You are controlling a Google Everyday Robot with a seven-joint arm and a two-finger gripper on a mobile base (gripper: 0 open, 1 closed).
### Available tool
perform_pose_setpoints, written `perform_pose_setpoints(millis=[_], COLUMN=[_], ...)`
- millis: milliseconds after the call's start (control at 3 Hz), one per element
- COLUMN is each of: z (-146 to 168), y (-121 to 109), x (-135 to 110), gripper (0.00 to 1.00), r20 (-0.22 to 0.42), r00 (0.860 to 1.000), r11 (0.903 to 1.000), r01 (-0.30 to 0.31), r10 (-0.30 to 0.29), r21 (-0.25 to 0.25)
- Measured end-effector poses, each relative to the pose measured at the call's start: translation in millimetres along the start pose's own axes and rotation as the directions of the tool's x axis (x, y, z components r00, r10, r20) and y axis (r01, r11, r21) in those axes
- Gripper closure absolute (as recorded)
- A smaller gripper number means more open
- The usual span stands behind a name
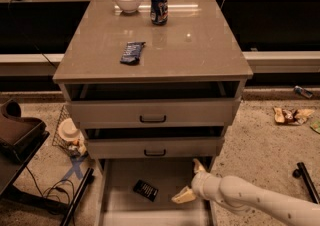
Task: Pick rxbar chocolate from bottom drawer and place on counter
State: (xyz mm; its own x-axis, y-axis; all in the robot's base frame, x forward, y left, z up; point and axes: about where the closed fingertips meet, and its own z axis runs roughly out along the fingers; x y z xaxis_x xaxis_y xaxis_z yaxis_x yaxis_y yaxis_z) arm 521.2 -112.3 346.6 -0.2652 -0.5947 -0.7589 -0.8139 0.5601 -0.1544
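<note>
The rxbar chocolate (145,190), a small black wrapped bar, lies flat on the floor of the open bottom drawer (120,209), left of centre. My gripper (191,182) is at the drawer's right side, to the right of the bar and apart from it; its two pale fingers are spread open and empty. The white arm comes in from the lower right. The counter (200,50) is the glossy grey-beige cabinet top above.
On the counter are a blue wrapped bar (132,52), a white bowl (128,0) and a blue can (159,6). The two upper drawers (152,112) are slightly pulled out. A basket (69,137) and cables lie left; litter (291,115) lies on the floor at the right.
</note>
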Motion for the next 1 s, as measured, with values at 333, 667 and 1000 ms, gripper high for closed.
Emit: perform_pose_setpoints(millis=[333, 667, 1000], z=[67.1, 151.8, 154.9], y=[22.1, 48.6, 49.8], x=[23.3, 66.4, 69.3], gripper=[0.0, 0.0, 0.0], r20=[0.03, 0.036, 0.035], r00=[1.0, 0.999, 0.999], r11=[0.9985, 0.9937, 0.9937], r01=[0.007, -0.004, -0.01], r10=[-0.005, 0.008, 0.014], r21=[-0.055, -0.112, -0.112])
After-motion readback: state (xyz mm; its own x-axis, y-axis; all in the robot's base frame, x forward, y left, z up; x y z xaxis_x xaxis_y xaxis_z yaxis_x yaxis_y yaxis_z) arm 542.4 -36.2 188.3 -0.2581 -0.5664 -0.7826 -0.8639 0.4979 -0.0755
